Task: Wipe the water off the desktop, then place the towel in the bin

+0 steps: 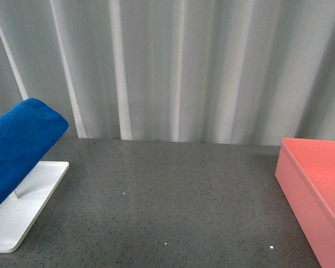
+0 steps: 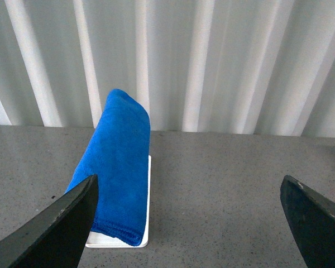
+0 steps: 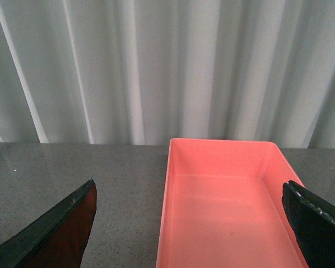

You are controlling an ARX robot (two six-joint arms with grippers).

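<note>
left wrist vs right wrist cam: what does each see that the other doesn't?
Left wrist only: the towel draped over a white rack, framed by the open left gripper. Right wrist only: the bin, nothing visible inside, with the open right gripper in front of it. Both: the desktop and the pale curtain behind.

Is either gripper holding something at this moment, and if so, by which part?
Nothing is held. The left gripper and the right gripper are both open and empty; the towel hangs over the white rack.
</note>
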